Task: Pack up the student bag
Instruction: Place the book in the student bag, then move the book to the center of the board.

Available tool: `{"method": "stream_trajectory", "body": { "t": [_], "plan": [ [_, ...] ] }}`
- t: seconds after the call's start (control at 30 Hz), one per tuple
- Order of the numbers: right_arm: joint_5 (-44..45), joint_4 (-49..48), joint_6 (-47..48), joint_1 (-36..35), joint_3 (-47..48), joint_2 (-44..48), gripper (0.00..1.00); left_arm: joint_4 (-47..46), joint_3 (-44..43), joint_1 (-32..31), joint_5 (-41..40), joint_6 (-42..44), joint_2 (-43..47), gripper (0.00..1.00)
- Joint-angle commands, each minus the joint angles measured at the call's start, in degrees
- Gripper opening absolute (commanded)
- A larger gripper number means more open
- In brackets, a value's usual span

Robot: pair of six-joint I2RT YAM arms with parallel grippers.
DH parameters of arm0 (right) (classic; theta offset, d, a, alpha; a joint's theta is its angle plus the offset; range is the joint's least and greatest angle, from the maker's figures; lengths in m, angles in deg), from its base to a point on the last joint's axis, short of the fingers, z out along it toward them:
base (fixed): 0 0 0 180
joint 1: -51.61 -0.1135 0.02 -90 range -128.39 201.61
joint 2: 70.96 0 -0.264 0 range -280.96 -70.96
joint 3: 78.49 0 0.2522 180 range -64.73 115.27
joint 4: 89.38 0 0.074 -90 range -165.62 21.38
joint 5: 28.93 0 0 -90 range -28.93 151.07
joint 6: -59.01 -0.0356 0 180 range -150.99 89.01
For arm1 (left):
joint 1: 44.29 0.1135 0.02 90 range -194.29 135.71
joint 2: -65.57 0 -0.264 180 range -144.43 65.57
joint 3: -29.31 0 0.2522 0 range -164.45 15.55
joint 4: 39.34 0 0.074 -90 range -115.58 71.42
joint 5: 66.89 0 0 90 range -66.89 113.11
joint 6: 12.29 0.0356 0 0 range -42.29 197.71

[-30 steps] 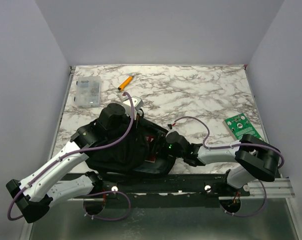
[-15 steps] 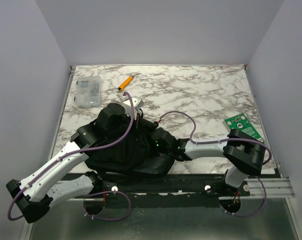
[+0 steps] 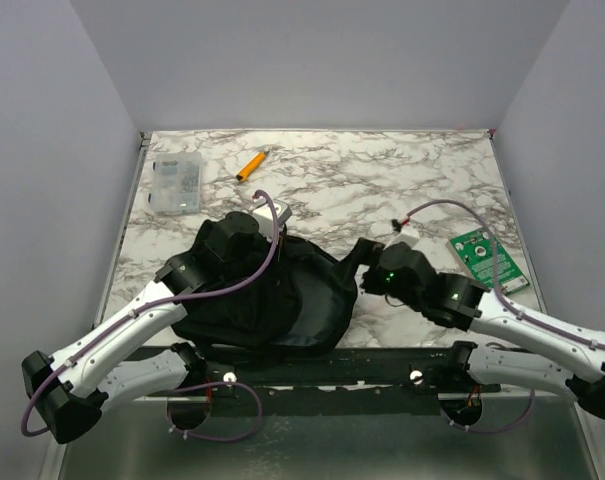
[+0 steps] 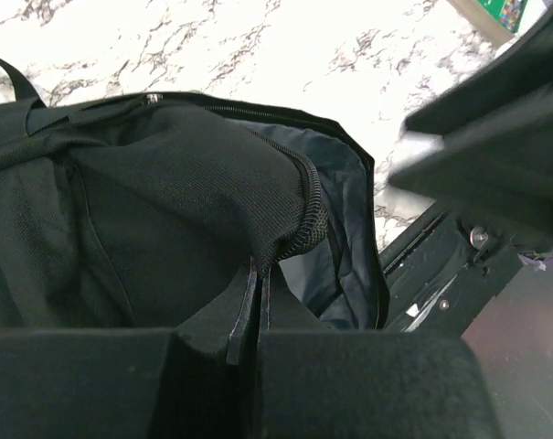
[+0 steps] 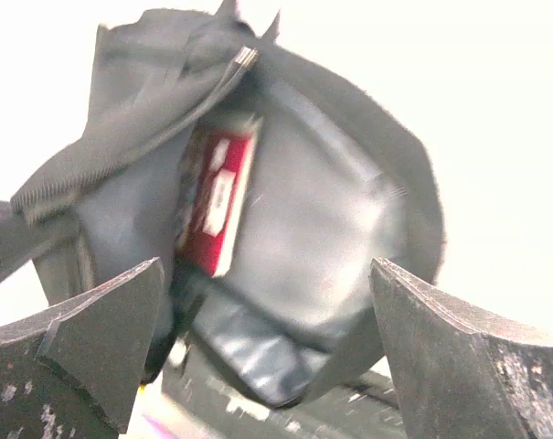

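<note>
**Top external view.** The student bag [image 3: 272,300], a black backpack of soft fabric with a rounded outline, lies slumped at the near edge of the marble-patterned table [image 3: 382,180]. Its mouth faces right. The left gripper [image 3: 270,232] sits at the bag's far edge. The right gripper [image 3: 367,255] hangs just beside the bag's mouth. Beyond the bag to the left lie a clear plastic box [image 3: 175,183] and an orange marker [image 3: 250,165]. A green book lies well to the bag's right.

**Left wrist view.** The left gripper [image 4: 256,338] has its fingers pressed together, pinching the coarse woven upper lip of the bag [image 4: 166,201] beside the zipper [image 4: 311,206]. This grip probably lifts the lip so that the mouth gapes. Below the lip, smooth dark lining [image 4: 349,238] shows.

**Right wrist view.** The right gripper [image 5: 265,274] has its fingers [image 5: 93,338] spread wide with nothing between them. It faces the open mouth of the bag [image 5: 377,155]. Inside, a flat red item [image 5: 217,206] rests against the grey lining. The blur hides whether it is a book or a box.
</note>
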Motion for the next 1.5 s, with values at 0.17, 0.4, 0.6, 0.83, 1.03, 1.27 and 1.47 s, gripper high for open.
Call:
{"method": "stream_trajectory", "body": {
  "t": [0.17,0.4,0.6,0.83,1.03,1.27,1.47],
  "plan": [
    [-0.26,9.83,15.60,39.07,-0.59,5.17,1.00,-3.79,1.50,0.54,7.07,-3.55,-7.12,0.00],
    [-8.36,-0.31,20.07,66.39,4.33,-18.01,1.00,-6.88,3.29,0.23,16.72,-6.80,-10.34,0.02],
    [-2.07,-6.03,19.10,75.46,6.86,-28.55,1.00,-10.25,6.08,-0.38,21.70,-8.79,-9.79,0.18],
    [-3.92,-7.95,23.78,85.85,9.81,-37.48,1.00,-11.90,7.72,-1.22,25.12,-9.32,-6.85,0.52],
    [-9.95,-9.29,22.53,88.59,9.11,-42.03,1.00,-12.55,7.89,-1.69,26.47,-10.14,-2.65,0.63],
    [-22.94,-10.71,19.95,88.38,-1.68,-33.30,1.00,-13.02,6.42,-1.76,26.70,-11.81,-0.51,0.75],
    [-35.88,-8.52,19.36,85.98,-10.13,-21.56,1.00,-14.31,4.10,-1.77,23.37,-15.66,-2.99,0.80]
  ]
}}
